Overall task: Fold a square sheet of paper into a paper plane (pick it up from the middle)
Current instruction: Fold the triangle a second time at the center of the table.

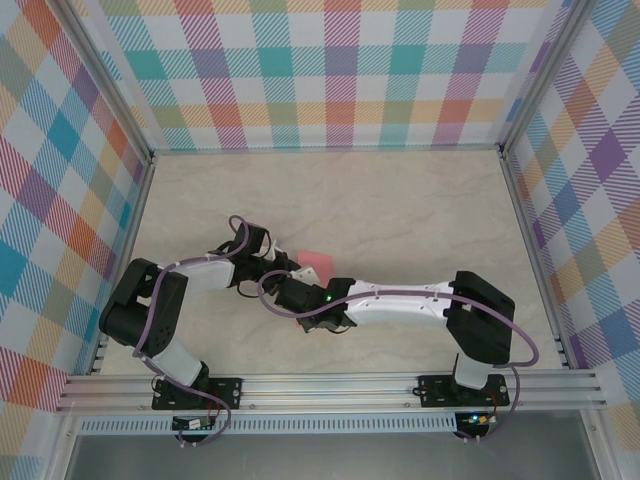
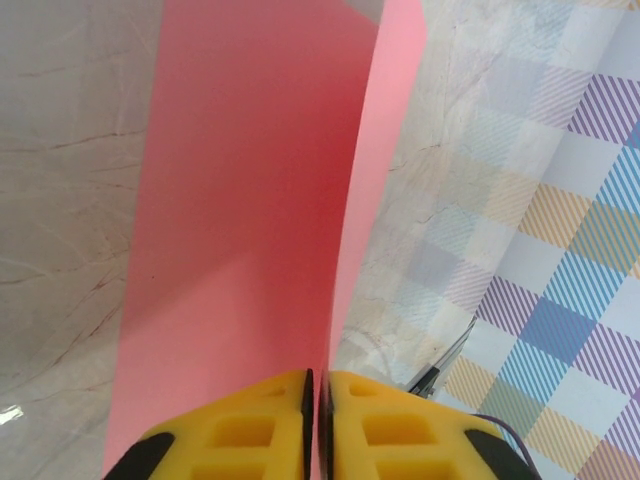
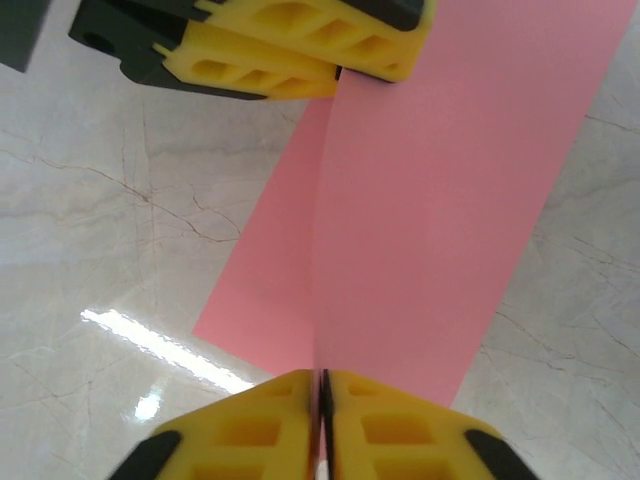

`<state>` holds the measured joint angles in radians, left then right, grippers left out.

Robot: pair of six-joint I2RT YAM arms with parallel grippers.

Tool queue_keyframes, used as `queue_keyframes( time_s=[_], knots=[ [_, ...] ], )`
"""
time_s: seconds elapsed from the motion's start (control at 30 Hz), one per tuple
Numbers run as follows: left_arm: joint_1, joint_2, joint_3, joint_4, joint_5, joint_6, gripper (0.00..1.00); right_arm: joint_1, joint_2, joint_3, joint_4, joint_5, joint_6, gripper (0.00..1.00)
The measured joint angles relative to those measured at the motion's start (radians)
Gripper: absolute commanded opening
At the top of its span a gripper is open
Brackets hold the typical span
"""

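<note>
Jaws of the left gripper (image 2: 318,385) and the right gripper (image 3: 322,385) are each pinched shut on the folded pink paper (image 2: 240,200), at opposite ends, near the table's (image 1: 400,200) middle.

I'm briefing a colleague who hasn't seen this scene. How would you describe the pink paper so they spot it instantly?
On the pale marble-look table inside the plaid walls, look where the two arms meet. There, the left end effector and right end effector both pinch a folded pink paper, the only coloured item against that pale surface.
</note>
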<state>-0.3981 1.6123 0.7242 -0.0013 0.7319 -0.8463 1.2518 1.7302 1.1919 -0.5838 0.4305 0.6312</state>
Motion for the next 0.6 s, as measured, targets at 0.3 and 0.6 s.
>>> queue_keyframes(
  time_s=[0.3,0.6],
  knots=[
    [-0.001,-0.087,0.001,-0.124,-0.116,0.02,0.57,-0.035,-0.031,-0.064,0.084,-0.084,-0.013,0.05],
    [-0.005,-0.286,-0.037,-0.233,-0.238,0.02,0.63,-0.208,-0.156,-0.263,0.288,-0.371,-0.024,0.07]
  ],
)
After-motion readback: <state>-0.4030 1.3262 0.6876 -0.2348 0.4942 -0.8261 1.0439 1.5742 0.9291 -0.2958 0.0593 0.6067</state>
